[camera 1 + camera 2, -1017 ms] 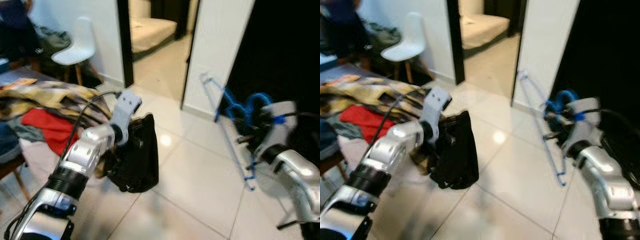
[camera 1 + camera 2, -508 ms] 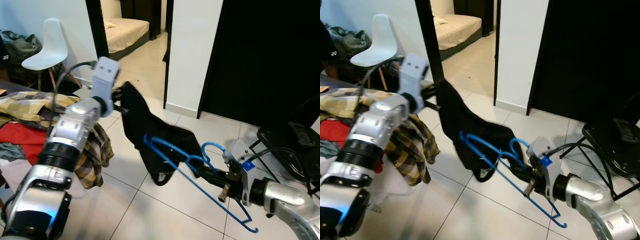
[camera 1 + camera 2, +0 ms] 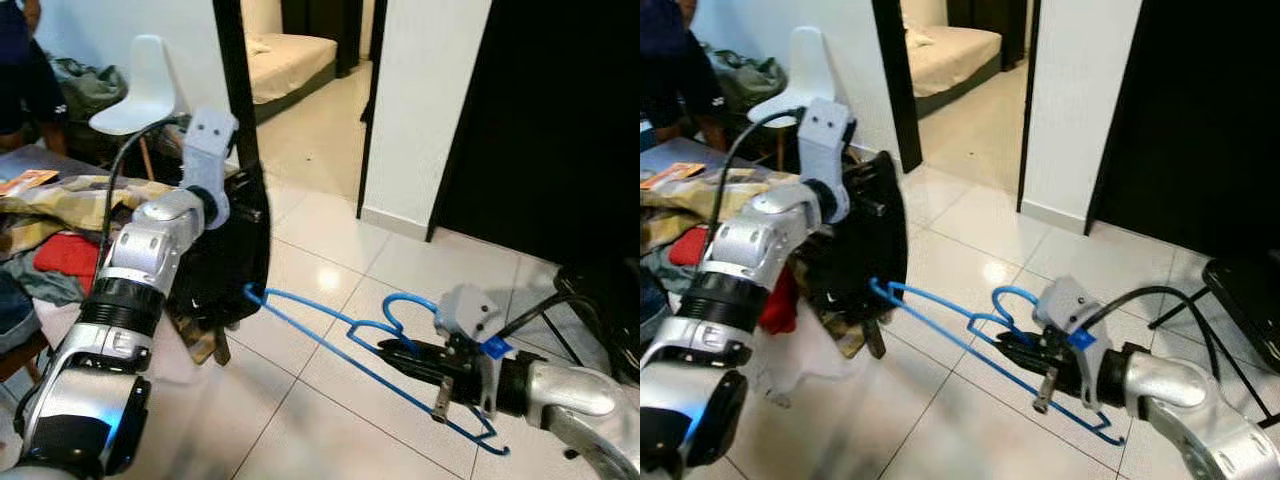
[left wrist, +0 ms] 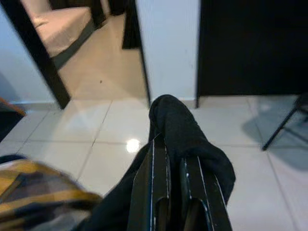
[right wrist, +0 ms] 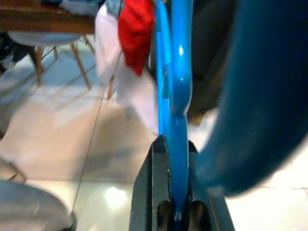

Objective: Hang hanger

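While the right gripper is clamped on the hanger, its two black fingers pinching the blue wire just below the hook (the right wrist view has the wire running straight down the narrow slot between them), the hanger is held on edge in the air above the tiled floor. It is a thin, bright blue wire frame: a curled hook beside the gripper, one long arm reaching toward the robot's left, the lower bar slanting off to a bent corner near the right forearm. Its far tip touches, or sits just beside, the lower edge of the black garment.

The left gripper is raised, with its fingers nearly closed on a fold of that garment, which bulges over the fingertips and hangs down in a dark bundle. Behind it, a table carries a heap of clothes, plaid and red among them. A white chair stands by the wall.
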Robot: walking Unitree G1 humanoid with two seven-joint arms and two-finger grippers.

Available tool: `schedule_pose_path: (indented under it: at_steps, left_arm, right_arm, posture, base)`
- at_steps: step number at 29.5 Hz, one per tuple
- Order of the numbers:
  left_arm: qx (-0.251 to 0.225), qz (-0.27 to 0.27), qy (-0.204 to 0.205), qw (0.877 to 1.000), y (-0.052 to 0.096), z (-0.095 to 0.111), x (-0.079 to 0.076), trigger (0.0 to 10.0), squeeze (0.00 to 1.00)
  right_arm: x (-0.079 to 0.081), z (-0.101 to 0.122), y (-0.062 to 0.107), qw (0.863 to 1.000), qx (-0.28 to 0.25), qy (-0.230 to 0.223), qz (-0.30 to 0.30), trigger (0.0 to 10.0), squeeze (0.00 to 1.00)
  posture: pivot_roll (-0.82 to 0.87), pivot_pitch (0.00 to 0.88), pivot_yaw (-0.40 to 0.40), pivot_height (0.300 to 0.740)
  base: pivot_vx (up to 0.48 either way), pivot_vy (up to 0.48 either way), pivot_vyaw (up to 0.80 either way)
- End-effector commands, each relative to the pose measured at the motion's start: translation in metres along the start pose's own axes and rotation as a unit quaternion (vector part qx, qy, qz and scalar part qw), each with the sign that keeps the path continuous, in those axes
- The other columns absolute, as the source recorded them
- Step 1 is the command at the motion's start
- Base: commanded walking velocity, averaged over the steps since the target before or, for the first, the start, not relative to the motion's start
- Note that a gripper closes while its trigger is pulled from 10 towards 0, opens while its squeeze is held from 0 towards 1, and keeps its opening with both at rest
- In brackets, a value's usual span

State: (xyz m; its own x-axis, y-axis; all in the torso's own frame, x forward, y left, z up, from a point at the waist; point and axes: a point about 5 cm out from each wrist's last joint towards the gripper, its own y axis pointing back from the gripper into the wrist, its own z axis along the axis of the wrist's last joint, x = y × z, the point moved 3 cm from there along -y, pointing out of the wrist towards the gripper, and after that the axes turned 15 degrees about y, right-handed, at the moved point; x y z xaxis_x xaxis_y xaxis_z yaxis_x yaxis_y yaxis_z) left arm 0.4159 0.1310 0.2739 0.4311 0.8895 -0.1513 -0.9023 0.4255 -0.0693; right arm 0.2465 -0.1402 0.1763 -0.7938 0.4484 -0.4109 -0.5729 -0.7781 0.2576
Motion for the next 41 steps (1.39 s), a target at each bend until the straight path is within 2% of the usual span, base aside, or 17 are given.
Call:
schedule_pose_path:
  at_steps: [1,4,6,9,11,16,17,21,23,25,30,33,34,36,38,39,41]
  left_arm:
    - [-0.022,-0.032,0.003,0.999,-0.001,0.014,-0.012,10.0,0.0]
    - [-0.013,0.005,0.004,1.0,-0.001,0.007,0.005,10.0,0.0]
    - [-0.011,0.03,0.008,0.999,0.001,0.005,0.015,10.0,0.0]
    - [-0.009,0.085,0.019,0.996,0.006,0.004,0.035,10.0,0.0]
    - [-0.01,0.093,0.02,0.995,0.007,0.004,0.037,10.0,0.0]
    - [-0.012,0.099,-0.004,0.995,0.008,0.007,0.038,10.0,0.0]
    - [-0.012,0.102,-0.018,0.995,0.008,0.008,0.039,10.0,0.0]
    - [-0.013,0.098,-0.028,0.995,0.007,0.013,0.037,10.0,0.0]
    - [-0.013,0.098,-0.028,0.995,0.007,0.013,0.037,10.0,0.0]
    - [-0.018,0.08,-0.026,0.996,0.004,0.02,0.028,10.0,0.0]
    - [-0.02,0.065,-0.024,0.997,0.0,0.023,0.019,10.0,0.0]
    - [-0.015,0.075,-0.022,0.997,0.0,0.021,0.024,10.0,0.0]
    - [-0.015,0.075,-0.022,0.997,0.0,0.021,0.024,10.0,0.0]
    - [-0.011,0.094,-0.022,0.995,0.001,0.017,0.031,10.0,0.0]
    - [-0.011,0.094,-0.022,0.995,0.001,0.017,0.031,10.0,0.0]
    - [-0.012,0.114,-0.017,0.993,0.002,0.016,0.038,10.0,0.0]
    - [-0.012,0.119,-0.015,0.993,0.002,0.015,0.039,10.0,0.0]
  right_arm:
    - [0.004,0.0,-0.006,1.0,-0.002,-0.004,0.007,10.0,0.0]
    - [0.023,0.01,-0.008,0.997,-0.035,-0.006,0.069,10.0,0.0]
    - [0.024,0.01,-0.008,0.997,-0.033,-0.006,0.074,10.0,0.0]
    - [0.014,0.004,-0.009,0.999,-0.009,-0.003,0.044,10.0,0.0]
    - [0.006,-0.001,-0.01,1.0,0.008,0.0,0.019,10.0,0.0]
    - [-0.015,-0.011,-0.009,0.998,0.046,0.004,-0.039,10.0,0.0]
    - [-0.027,-0.017,-0.006,0.995,0.068,0.009,-0.074,10.0,0.0]
    - [-0.048,-0.024,0.001,0.986,0.103,0.018,-0.133,10.0,0.0]
    - [-0.048,-0.024,0.001,0.986,0.103,0.018,-0.133,10.0,0.0]
    - [-0.064,-0.032,0.008,0.974,0.138,0.028,-0.18,10.0,0.0]
    - [-0.076,-0.031,0.009,0.966,0.139,0.023,-0.219,10.0,0.0]
    - [-0.059,-0.012,0.0,0.985,0.073,0.014,-0.158,10.0,0.0]
    - [-0.059,-0.012,0.0,0.985,0.073,0.014,-0.158,10.0,0.0]
    - [-0.032,0.004,-0.002,0.997,0.021,0.02,-0.069,10.0,0.0]
    - [-0.032,0.004,-0.002,0.997,0.021,0.02,-0.069,10.0,0.0]
    - [-0.013,0.008,0.002,1.0,0.009,0.024,-0.008,10.0,0.0]
    - [-0.01,0.008,0.003,1.0,0.008,0.023,0.003,10.0,0.0]
  posture:
    - [-0.09,0.0,0.038,0.74]
    - [-0.08,0.0,0.037,0.74]
    - [-0.09,0.0,0.038,0.74]
    - [-0.09,0.0,0.038,0.74]
    - [-0.09,0.0,0.038,0.74]
    - [-0.09,0.0,0.04,0.74]
    - [-0.1,0.0,0.044,0.74]
    - [-0.1,0.0,0.049,0.74]
    - [-0.1,0.0,0.049,0.74]
    - [-0.09,0.0,0.053,0.74]
    - [-0.09,0.0,0.054,0.74]
    - [-0.08,0.0,0.052,0.74]
    - [-0.08,0.0,0.052,0.74]
    - [-0.08,0.0,0.049,0.74]
    - [-0.08,0.0,0.049,0.74]
    - [-0.08,0.0,0.045,0.74]
    - [-0.08,0.0,0.045,0.74]
  base:
    - [0.0,0.0,0.0]
    - [0.0,0.0,0.0]
    - [0.0,0.0,0.0]
    - [0.0,0.0,0.0]
    - [0.0,0.0,0.0]
    - [0.0,0.0,0.0]
    - [0.0,0.0,0.0]
    - [0.0,0.0,0.0]
    - [0.0,0.0,0.0]
    - [0.0,0.0,0.0]
    - [0.0,0.0,0.0]
    - [0.0,0.0,0.0]
    - [0.0,0.0,0.0]
    - [0.0,0.0,0.0]
    - [0.0,0.0,0.0]
    - [0.0,0.0,0.0]
    - [0.0,0.0,0.0]
